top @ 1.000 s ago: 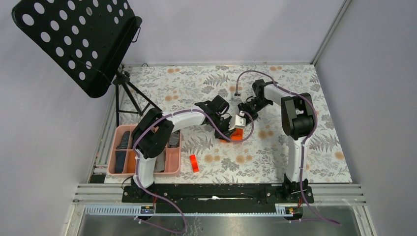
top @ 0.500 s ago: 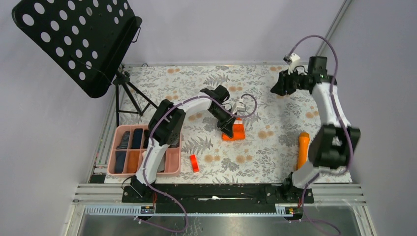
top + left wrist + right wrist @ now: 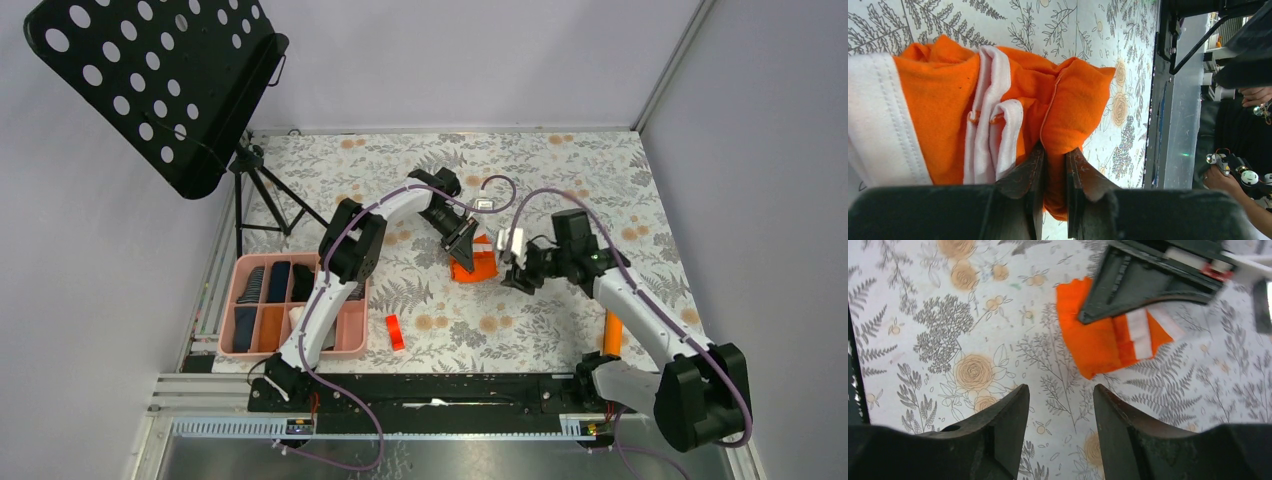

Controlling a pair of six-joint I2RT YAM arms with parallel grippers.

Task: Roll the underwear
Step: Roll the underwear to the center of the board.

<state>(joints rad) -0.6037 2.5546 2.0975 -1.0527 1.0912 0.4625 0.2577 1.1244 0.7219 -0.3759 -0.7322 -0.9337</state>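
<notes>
Early in the rolling, mid-frame: the left tool (image 3: pixel 1055 151) pinches a fold of the orange underwear (image 3: pixel 943 95). The right tool (image 3: pixel 1060 390), half-open and empty, probably needs to pin the free edge next.

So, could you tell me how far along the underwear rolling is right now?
Several dark garments sit in the pink tray. In hand: the left gripper is shut on a fold of the orange underwear, bunched on the table; the right gripper hangs open. Remaining: finishing its roll, probably traying it.

no text, label, brand, number or sign can be read on anything in these views.
</notes>
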